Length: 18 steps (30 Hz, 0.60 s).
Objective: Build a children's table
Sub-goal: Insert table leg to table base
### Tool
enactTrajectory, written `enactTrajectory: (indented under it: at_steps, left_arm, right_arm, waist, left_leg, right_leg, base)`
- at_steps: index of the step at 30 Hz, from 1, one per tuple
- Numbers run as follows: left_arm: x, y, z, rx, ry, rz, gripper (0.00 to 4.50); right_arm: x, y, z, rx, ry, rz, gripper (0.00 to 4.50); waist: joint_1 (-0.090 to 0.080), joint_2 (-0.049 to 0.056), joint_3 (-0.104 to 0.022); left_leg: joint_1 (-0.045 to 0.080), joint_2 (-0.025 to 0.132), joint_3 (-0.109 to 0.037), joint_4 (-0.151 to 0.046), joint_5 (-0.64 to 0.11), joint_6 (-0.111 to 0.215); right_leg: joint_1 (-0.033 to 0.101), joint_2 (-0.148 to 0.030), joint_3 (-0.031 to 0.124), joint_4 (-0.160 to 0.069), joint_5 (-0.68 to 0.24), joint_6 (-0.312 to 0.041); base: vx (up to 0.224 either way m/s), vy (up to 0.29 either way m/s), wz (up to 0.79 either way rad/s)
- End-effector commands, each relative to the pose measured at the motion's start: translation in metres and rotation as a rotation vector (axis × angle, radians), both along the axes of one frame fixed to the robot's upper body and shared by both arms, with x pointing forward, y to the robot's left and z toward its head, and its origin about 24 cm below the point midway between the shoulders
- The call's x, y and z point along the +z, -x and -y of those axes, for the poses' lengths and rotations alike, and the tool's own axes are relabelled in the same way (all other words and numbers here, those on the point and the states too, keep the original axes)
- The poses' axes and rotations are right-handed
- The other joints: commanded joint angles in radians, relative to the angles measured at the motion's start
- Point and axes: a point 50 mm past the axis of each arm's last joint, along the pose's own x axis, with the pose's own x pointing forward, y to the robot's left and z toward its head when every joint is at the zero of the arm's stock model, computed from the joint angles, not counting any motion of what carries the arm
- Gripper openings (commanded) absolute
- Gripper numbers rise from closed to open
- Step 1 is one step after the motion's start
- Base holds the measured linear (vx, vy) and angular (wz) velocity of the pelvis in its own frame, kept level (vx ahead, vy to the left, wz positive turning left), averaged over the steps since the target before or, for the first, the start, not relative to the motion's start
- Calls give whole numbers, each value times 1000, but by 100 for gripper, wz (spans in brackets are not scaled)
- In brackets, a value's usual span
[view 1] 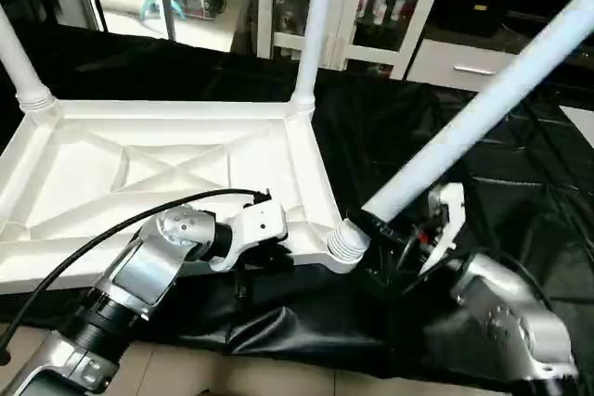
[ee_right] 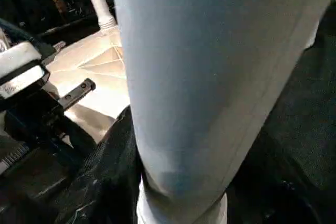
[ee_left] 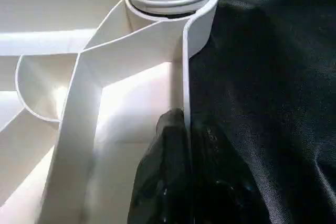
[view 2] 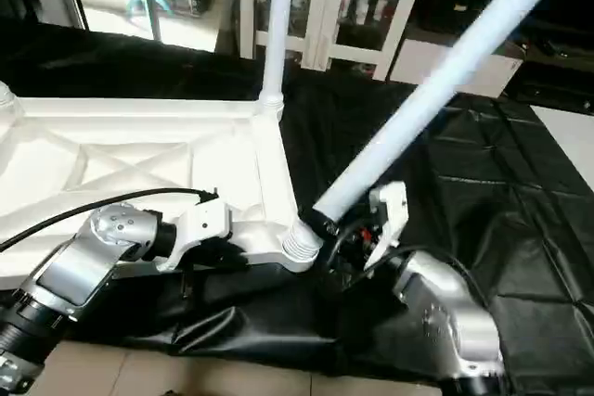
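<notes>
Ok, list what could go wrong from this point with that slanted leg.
1. The slanted leg leans far off the line of the two upright legs, so its threaded end may cross-thread or jam at the corner socket.
2. The left gripper pinches only the thin rim of the tabletop; a hard push could shift the top on the black cloth.
</notes>
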Motion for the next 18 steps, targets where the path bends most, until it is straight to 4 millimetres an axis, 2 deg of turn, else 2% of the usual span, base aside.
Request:
enactTrajectory:
  at_steps: [1, 5, 11, 18]
  left_arm:
    - [3, -4, 0, 22, 54, 10, 5]
    - [3, -5, 0, 23, 52, 10, 5]
    - [4, -5, -1, 28, 51, 11, 5]
    - [4, -6, -2, 31, 48, 9, 5]
  right_arm:
    - [-25, 12, 5, 13, 112, -97, 186]
    - [-27, 15, 3, 59, 167, -93, 186]
    - [-32, 13, -4, 145, 286, -121, 186]
    - [-33, 9, -8, 218, 319, -159, 186]
  waist:
    - [-1, 3, -39]
    - [-2, 3, -38]
    - [-3, 2, -34]
    - [-5, -2, -34]
  left_leg:
    - [-5, 65, -26, -85, -166, 11]
    - [-6, 64, -25, -85, -162, 19]
    - [-2, 66, -30, -91, -226, 5]
    - [-2, 67, -32, -92, -242, 5]
  right_leg:
    - [30, -88, 62, -102, -275, -131]
    - [31, -85, 61, -101, -248, -137]
    - [26, -90, 63, -113, -373, -110]
    - [24, -90, 64, -115, -383, -104]
  base:
    - [0, 0, 0]
    - [0, 0, 0]
    - [0, 0, 0]
    - [0, 0, 0]
